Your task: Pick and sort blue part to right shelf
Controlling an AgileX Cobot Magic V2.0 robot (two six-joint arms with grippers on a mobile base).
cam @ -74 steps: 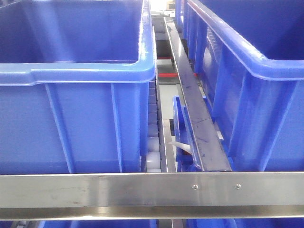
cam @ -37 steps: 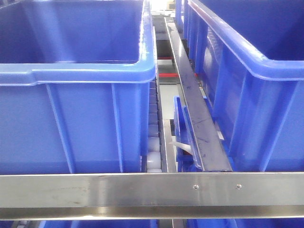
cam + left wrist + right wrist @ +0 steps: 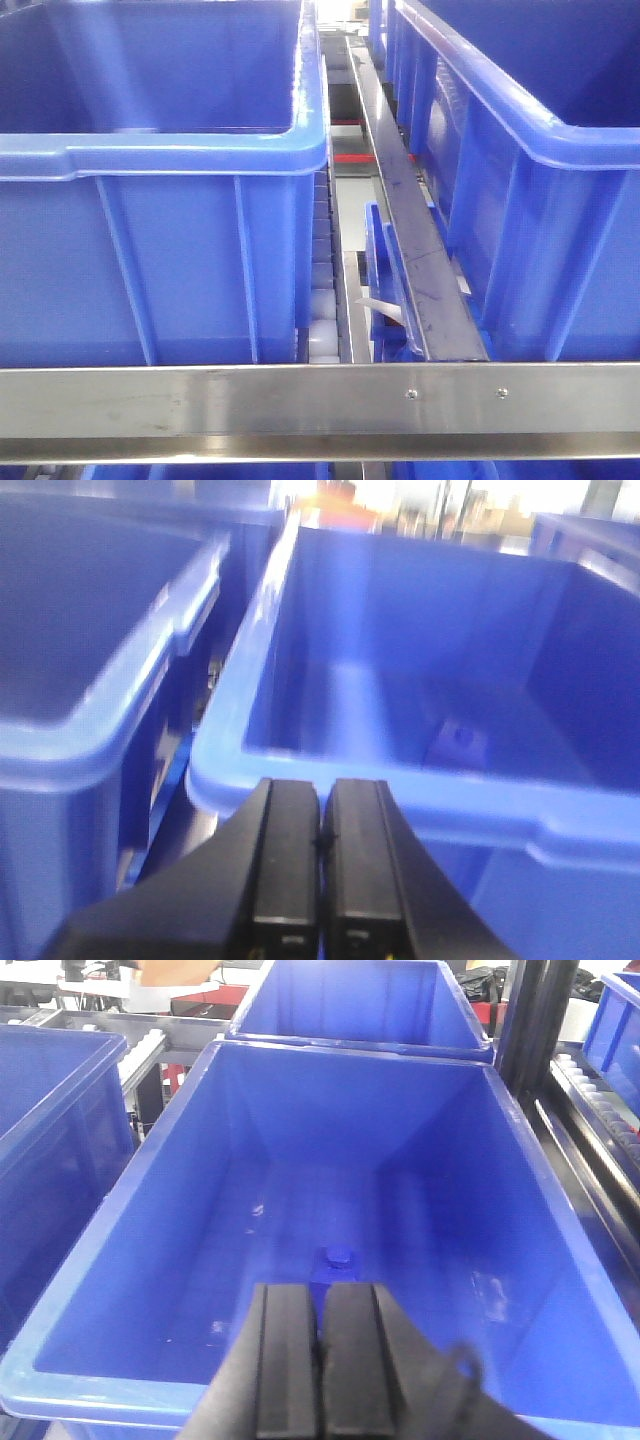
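Observation:
In the right wrist view my right gripper [image 3: 320,1288] is shut and empty, and a small dark blue part [image 3: 337,1260] with a round knob lies beyond the fingertips. The gripper hangs over the inside of a large blue bin [image 3: 300,1052] of the right shelf. In the left wrist view my left gripper [image 3: 322,783] is shut and empty, just before the near rim of another blue bin [image 3: 480,815]. A small blue piece [image 3: 457,740] lies on that bin's floor. Neither gripper shows in the front view.
The front view shows the shelf's steel front rail [image 3: 300,400], white roller tracks [image 3: 322,300], a dark steel divider [image 3: 420,270], and ribbed blue bins on the left [image 3: 150,260] and right [image 3: 540,200]. A second bin [image 3: 350,1000] stands behind the right gripper's bin.

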